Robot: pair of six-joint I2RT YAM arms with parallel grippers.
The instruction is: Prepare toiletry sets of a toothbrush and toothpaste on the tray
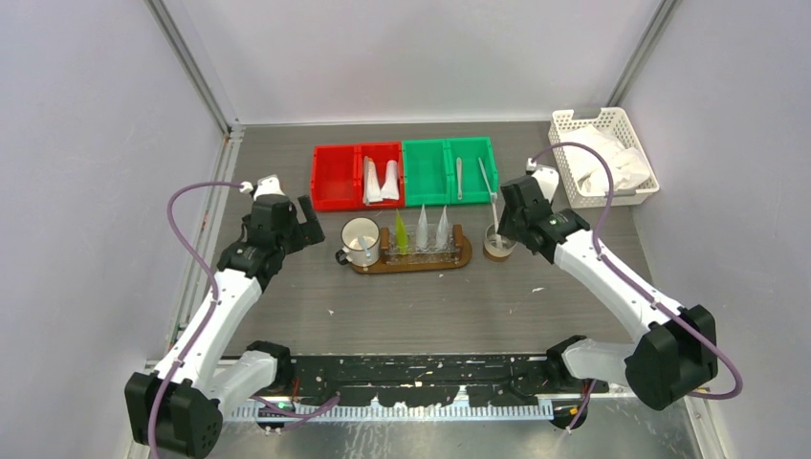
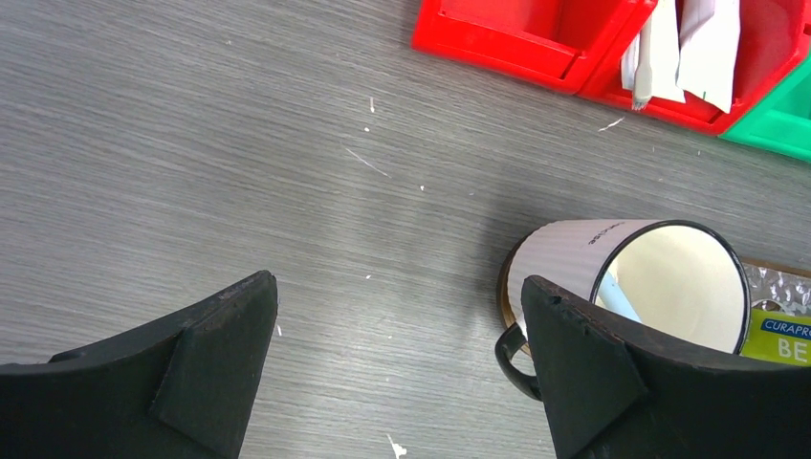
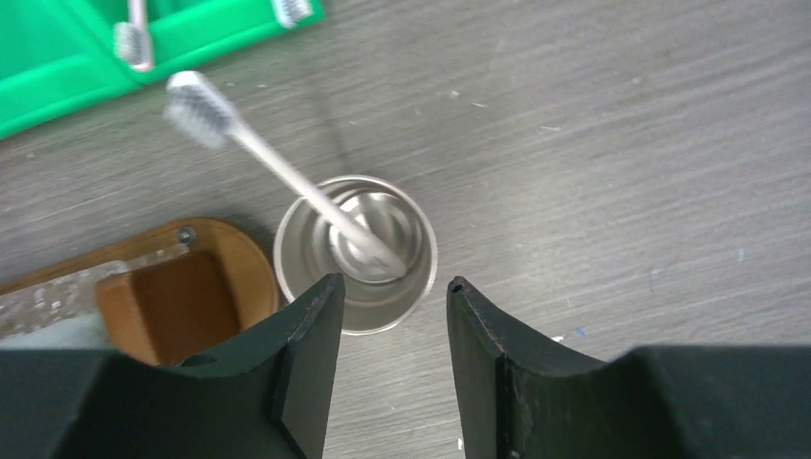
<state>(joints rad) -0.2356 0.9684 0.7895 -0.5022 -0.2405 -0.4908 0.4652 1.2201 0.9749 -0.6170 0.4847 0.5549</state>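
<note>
**Operator:** State of the right gripper [image 3: 392, 287]?

**Technician:** Its jaws stand partly apart and hold nothing. They hang at the near side of the steel cup [image 3: 368, 316]. The toothbrush [image 3: 287, 177] stands in that cup at a lean, with its bristle head out past the rim toward the green bin [image 1: 426, 172].

**Operator:** Position of the cup?

**Technician:** It is on the tabletop [image 1: 430, 306], just beside the right end of the tray [image 1: 466, 254], not on it. Whether cup and tray touch cannot be determined. The tray carries the mug [image 1: 361, 239] at its left end, then the yellow-green tube [image 1: 402, 232] and two whitish tubes [image 1: 422, 228], upright in a row.

**Operator:** Left gripper [image 2: 397, 285]?

**Technician:** Its jaws are at full width and empty, above bare tabletop. One jaw is close beside the mug.

**Operator:** Failure modes?

**Technician:** Three.
1. The gap between the right jaws looks narrower than the cup. A descent without widening would likely land on the rim and tip it.
2. The leaning handle sits off-centre. A sideways pass could catch it and lever the light cup over.
3. A left-arm move toward the tray could strike the mug handle and disturb the tubes.
</note>
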